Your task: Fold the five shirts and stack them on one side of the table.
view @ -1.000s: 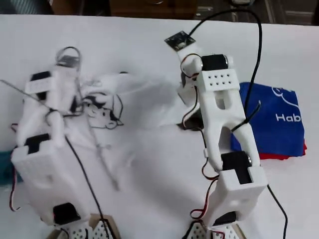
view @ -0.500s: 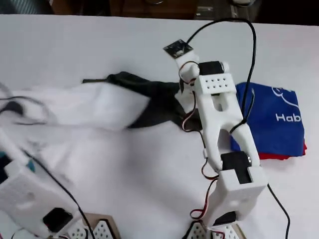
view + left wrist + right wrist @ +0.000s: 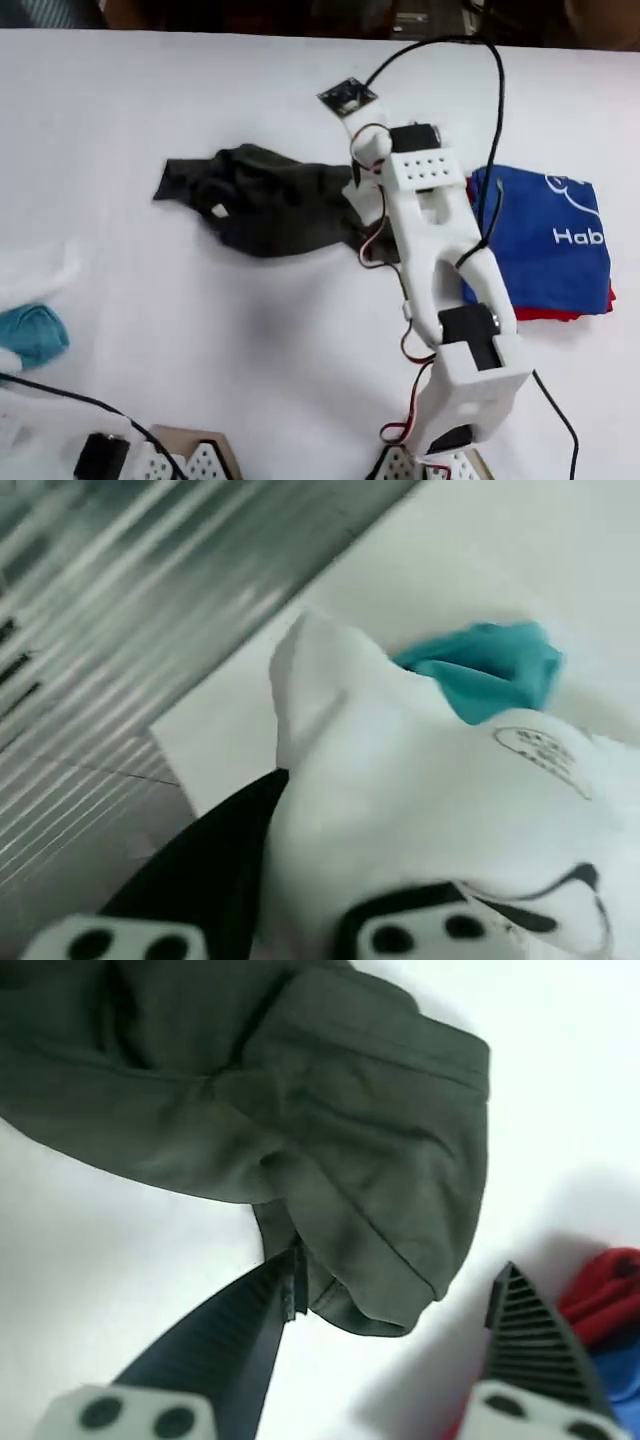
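Observation:
A crumpled dark green shirt [image 3: 262, 200] lies in the middle of the white table [image 3: 200, 90]. My right gripper [image 3: 400, 1285] is open just above this dark shirt's [image 3: 330, 1090] near hem, one finger at its edge and the other over bare table. A blue folded shirt [image 3: 540, 235] rests on a red one [image 3: 560, 314] at the right, beside the right arm [image 3: 435, 250]. At the table's left edge, my left gripper [image 3: 320, 880] is shut on the white printed shirt [image 3: 430, 800], which drapes over its jaws. A teal shirt [image 3: 490, 665] lies bunched behind it, the teal bundle [image 3: 32, 335] sitting at the far left.
White cloth [image 3: 35, 272] shows at the left edge above the teal shirt. Black cables [image 3: 495, 120] loop over the right arm and another cable [image 3: 70, 398] crosses the front left. The arm bases [image 3: 190, 460] stand at the front edge. Slatted blinds [image 3: 120, 610] sit beyond the table's left side.
The left arm swung off to the left, dragging the white shirt away and uncovering the dark green shirt. The right arm shifted slightly left over the dark shirt.

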